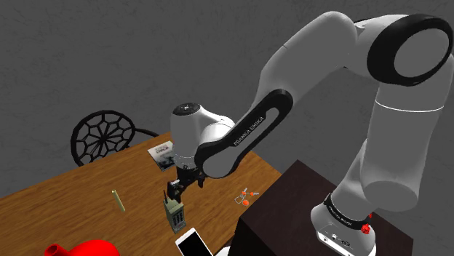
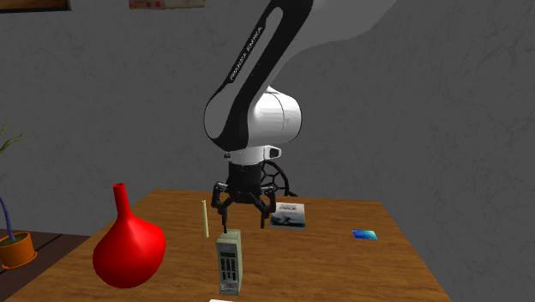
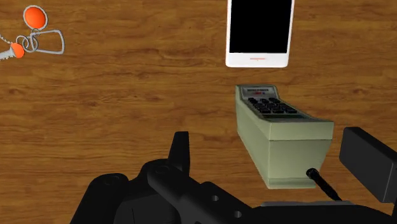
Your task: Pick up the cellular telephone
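The cellular telephone point(image 3: 280, 137) is a grey-green brick handset with a dark keypad facing sideways and a short black antenna at one end. It stands upright on the wooden table point(image 3: 127, 95). My black gripper point(image 3: 273, 156) hangs open just above its antenna end, with the handset between the fingers point(image 3: 181, 149) and neither touching it. In the shoulder view the gripper point(image 1: 174, 190) sits right over the telephone point(image 1: 174, 213). The second exterior view shows the gripper point(image 2: 243, 210) just behind and above the telephone point(image 2: 230, 262).
A white smartphone point(image 3: 259, 32) lies just beyond the handset. Keys with orange tags point(image 3: 32, 38) lie off to the side. A red vase point(image 2: 127, 244), a pale stick point(image 2: 204, 219), a booklet point(image 2: 288, 215) and a blue card point(image 2: 364, 234) share the table. A chair point(image 1: 105, 137) stands behind it.
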